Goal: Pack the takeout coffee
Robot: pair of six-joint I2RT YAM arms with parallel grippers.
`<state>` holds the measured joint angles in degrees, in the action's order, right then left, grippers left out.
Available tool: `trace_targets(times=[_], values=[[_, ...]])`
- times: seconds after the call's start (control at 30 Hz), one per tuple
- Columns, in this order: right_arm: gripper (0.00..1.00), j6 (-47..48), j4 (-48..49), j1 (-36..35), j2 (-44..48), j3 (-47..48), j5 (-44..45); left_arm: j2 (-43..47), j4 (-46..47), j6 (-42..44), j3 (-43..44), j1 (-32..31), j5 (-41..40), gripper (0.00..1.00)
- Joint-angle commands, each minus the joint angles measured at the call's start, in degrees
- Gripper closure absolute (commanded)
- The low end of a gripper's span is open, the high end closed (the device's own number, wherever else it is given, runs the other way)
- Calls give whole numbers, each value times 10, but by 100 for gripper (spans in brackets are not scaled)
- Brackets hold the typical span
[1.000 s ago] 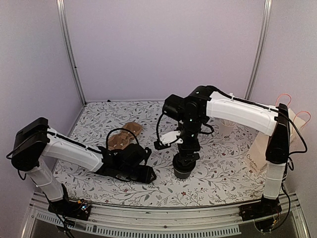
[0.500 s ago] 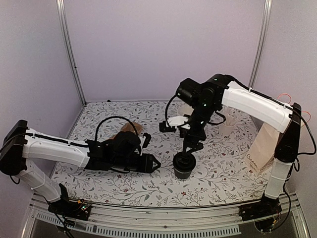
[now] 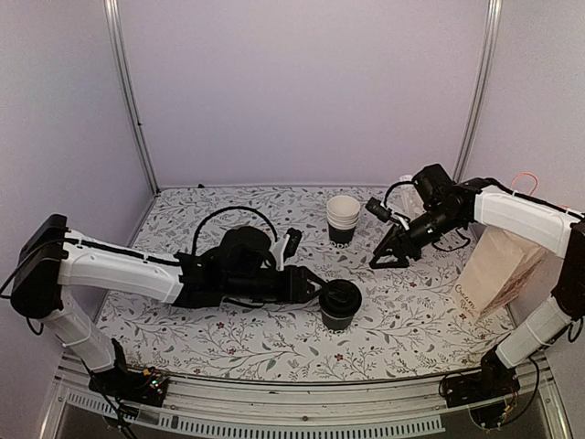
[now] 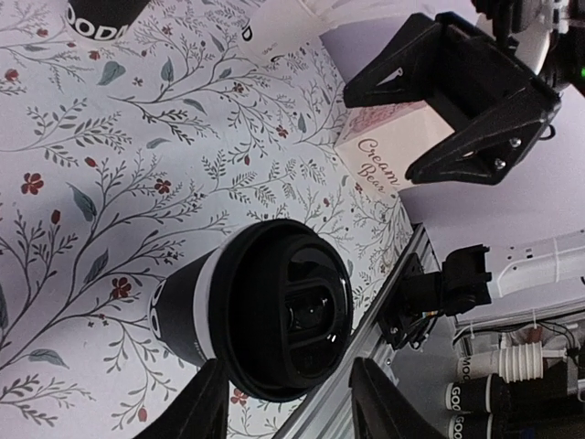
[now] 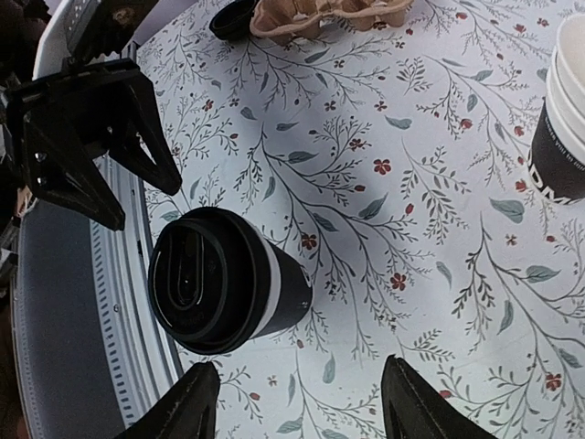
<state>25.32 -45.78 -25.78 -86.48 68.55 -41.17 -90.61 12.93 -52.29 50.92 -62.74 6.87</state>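
1. Takeout coffee x1: black lid on, upright on worktop, front-centre.
2. L hand x1: I see the jaws apart, empty, tips just beside the coffee's lid.
3. R hand x1: jaws part-open, empty, well apart from the coffee.
4. Lidless cup stack x1: print partly reads "OODA".
5. Paper bag x1: "Cream" legible.
6. Brown carrier x1; loose black lid x1.
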Motion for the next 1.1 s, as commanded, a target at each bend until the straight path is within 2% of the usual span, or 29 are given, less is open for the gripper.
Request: trace_targets(times=[0.0,0.17,0.4,0.63,0.9,1.07], values=[[33,-70,97,-2,27,-42,-66,-25,47,-21,21,-2,34,51],[25,-73,110,-2,27,-67,-94,-43,59,-28,21,5,42,51],[25,-68,98,-7,-21,-64,-132,-66,74,-33,19,14,58,51],[25,-57,86,-36,-64,-52,-131,-76,77,-33,20,18,68,52],[32,-61,90,-39,-91,-51,-126,-93,102,-49,5,29,83,55],[42,-62,90,-39,-109,-54,-125,-119,137,-81,-6,39,106,58]])
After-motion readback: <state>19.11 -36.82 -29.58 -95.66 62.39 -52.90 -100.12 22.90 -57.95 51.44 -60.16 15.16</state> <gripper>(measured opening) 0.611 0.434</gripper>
